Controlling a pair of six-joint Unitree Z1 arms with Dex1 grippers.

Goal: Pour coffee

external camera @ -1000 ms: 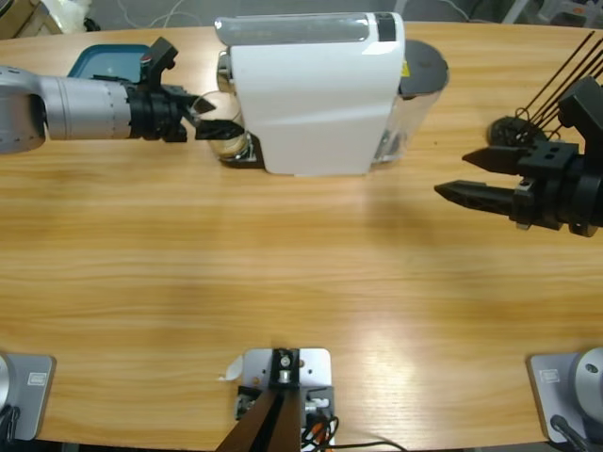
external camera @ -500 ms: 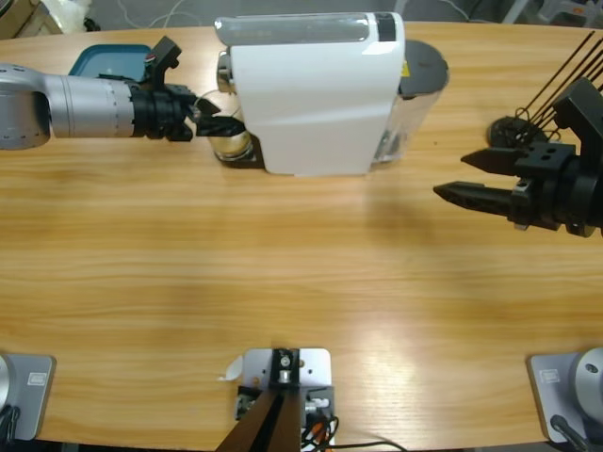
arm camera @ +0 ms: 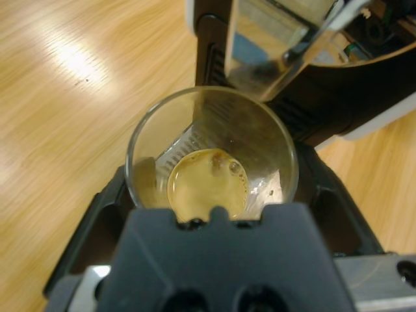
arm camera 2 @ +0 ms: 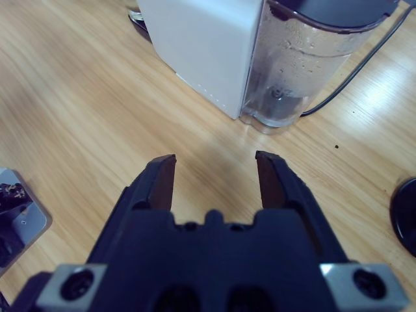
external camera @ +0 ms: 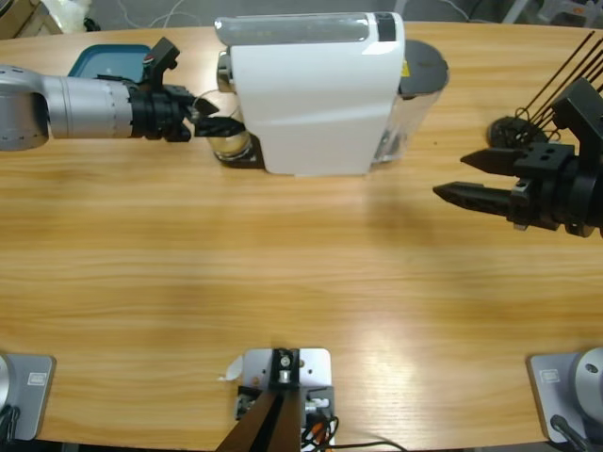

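Observation:
A clear glass [arm camera: 266, 140] holds a shallow pool of pale amber coffee [arm camera: 208, 185] and sits on the drip plate under the spout of the white coffee machine [external camera: 311, 94]. My left gripper [arm camera: 212, 195] is shut on the glass, one black jaw against each side. In the high view the left gripper [external camera: 219, 122] reaches in from the left to the glass [external camera: 231, 144] at the machine's left end. My right gripper [external camera: 462, 177] hovers open over bare table right of the machine. Nothing lies between the jaws of the right gripper [arm camera 2: 214, 172].
A clear water tank [arm camera 2: 305, 65] with a dark lid stands against the machine's right end, and a black cable [arm camera 2: 351, 71] runs from it. A teal tray [external camera: 104, 58] lies at the back left. A black stand with thin rods [external camera: 513, 127] is at the far right.
The left gripper slid a little further toward the machine around the glass, then held still. The right arm barely shifted.

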